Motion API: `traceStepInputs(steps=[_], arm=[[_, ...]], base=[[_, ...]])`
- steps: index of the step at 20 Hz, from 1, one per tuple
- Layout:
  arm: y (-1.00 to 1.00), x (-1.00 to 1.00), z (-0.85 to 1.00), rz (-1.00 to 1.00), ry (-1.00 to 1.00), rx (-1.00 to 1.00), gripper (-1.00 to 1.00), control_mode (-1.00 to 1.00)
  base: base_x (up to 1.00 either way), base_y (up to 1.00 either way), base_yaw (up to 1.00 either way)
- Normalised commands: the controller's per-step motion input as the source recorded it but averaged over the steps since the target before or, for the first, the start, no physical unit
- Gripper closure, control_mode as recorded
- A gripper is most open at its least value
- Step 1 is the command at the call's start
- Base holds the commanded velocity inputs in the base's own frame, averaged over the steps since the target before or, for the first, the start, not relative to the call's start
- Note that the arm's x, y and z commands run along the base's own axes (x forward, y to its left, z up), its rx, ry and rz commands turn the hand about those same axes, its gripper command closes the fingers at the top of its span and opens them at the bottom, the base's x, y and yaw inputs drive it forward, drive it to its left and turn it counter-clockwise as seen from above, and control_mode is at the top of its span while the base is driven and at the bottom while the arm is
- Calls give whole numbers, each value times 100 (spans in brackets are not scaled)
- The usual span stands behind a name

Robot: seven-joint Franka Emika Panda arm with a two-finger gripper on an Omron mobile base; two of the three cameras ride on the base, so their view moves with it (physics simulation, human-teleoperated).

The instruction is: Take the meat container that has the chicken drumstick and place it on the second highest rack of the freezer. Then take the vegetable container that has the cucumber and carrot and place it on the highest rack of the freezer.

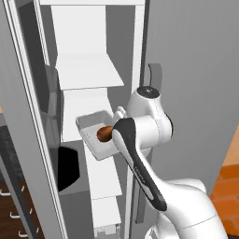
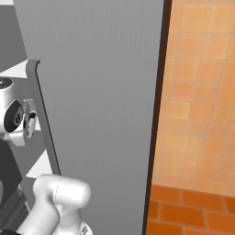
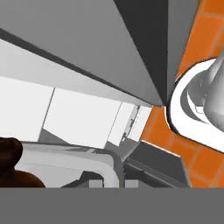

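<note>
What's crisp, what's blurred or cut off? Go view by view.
Left base view: evenly lit, sharp; meat container and chicken drumstick clear, arm covering the container's right end. Right base view: flat grey freezer side, no glare. Hand view: tilted; drumstick cropped at the edge, dark.

A broad grey freezer (image 2: 101, 114) door panel takes up the middle, its long grey bar handle (image 2: 43, 114) running down the left side. Left of the handle, the arm's white wrist sits against what may be white shelf edges. Orange tiled wall (image 2: 202, 92) stands at right, darker floor tiles (image 2: 193, 211) beneath.
</note>
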Motion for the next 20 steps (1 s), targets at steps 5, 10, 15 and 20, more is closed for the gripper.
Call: traceStepInputs(steps=[5, 10, 15, 20], arm=[[6, 62, 0, 0, 0, 0, 100, -100], [33, 27, -34, -5, -15, 1, 100, -100], [12, 27, -6, -2, -8, 6, 100, -100], [2, 53, -18, 0, 9, 8, 100, -100]], base=[[0, 0, 0], [0, 0, 0], [0, 0, 0], [0, 0, 0]])
